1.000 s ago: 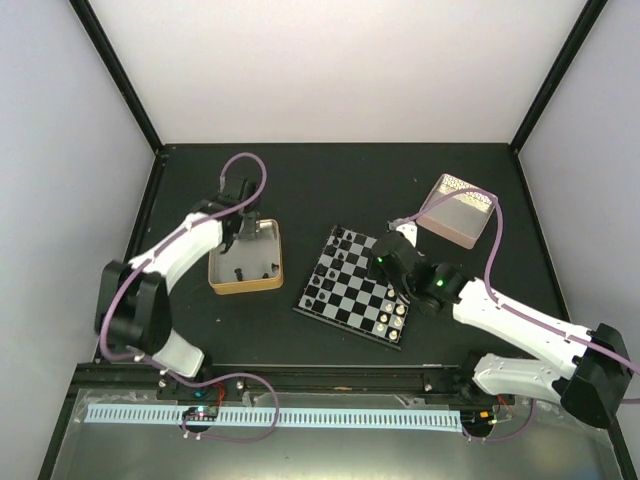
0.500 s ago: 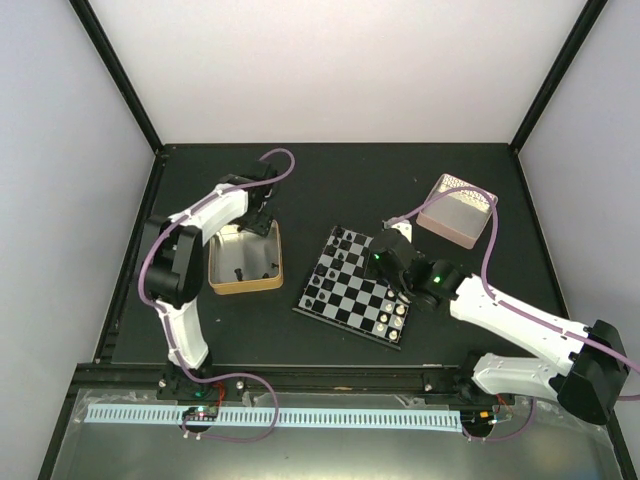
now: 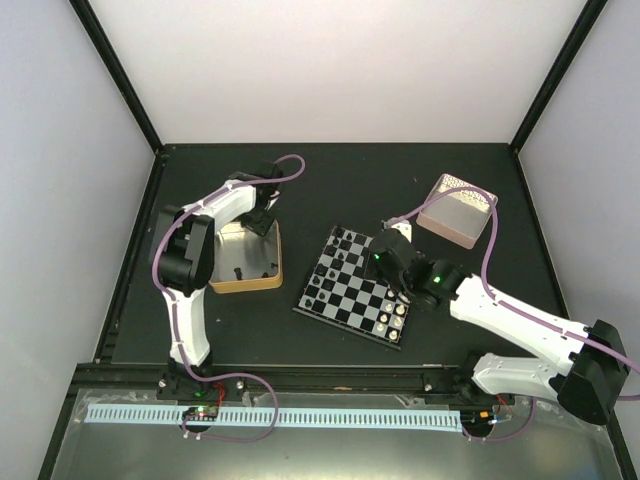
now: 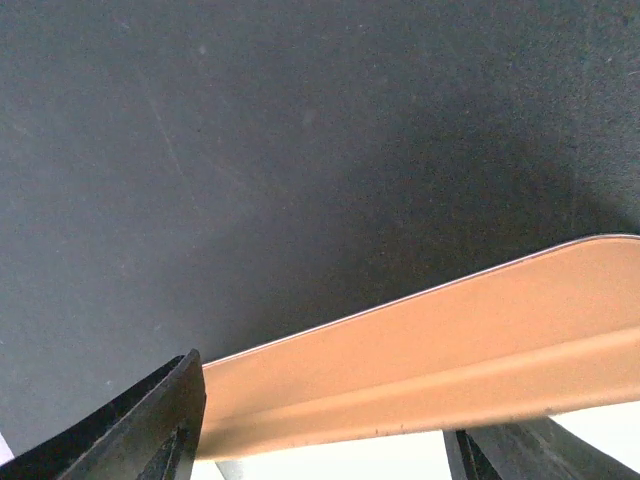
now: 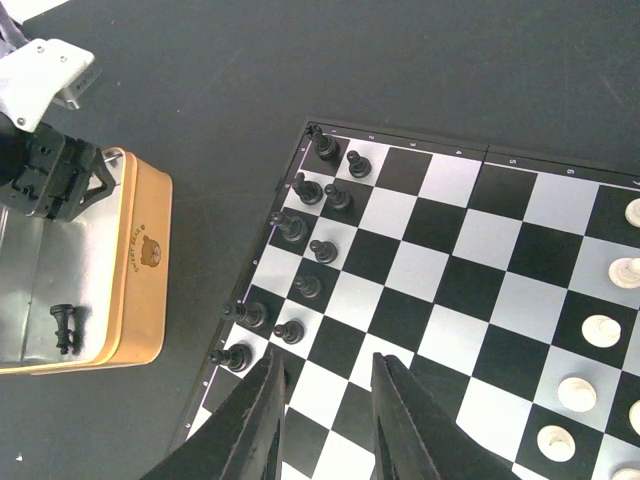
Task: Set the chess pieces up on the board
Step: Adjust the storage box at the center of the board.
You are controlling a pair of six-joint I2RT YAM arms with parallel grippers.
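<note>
The board (image 3: pixel 372 290) lies at mid-table, tilted. Several black chess pieces (image 5: pixel 307 188) stand in two files along its left side, with white pieces (image 5: pixel 600 330) on the right. A few more black pieces lie inside the gold-rimmed tin (image 5: pixel 140 290). My right gripper (image 5: pixel 330 425) hovers open over the board's near left squares, holding nothing. In the top view my left gripper (image 3: pixel 262 214) is at the tin's far edge. Its wrist view shows the fingers (image 4: pixel 150 430) spread apart, with the tin's orange wall (image 4: pixel 420 350) just beyond them and nothing held.
A pink box (image 3: pixel 457 210) sits at the back right of the black mat. The tin (image 3: pixel 245 285) stands left of the board (image 3: pixel 300 306) with a narrow gap between them. My left gripper (image 5: pixel 50 170) shows at the tin's far corner in the right wrist view.
My left arm has swung right along the tin's far side, its elbow folding in, and its jaws have narrowed somewhat. The right arm has barely moved.
</note>
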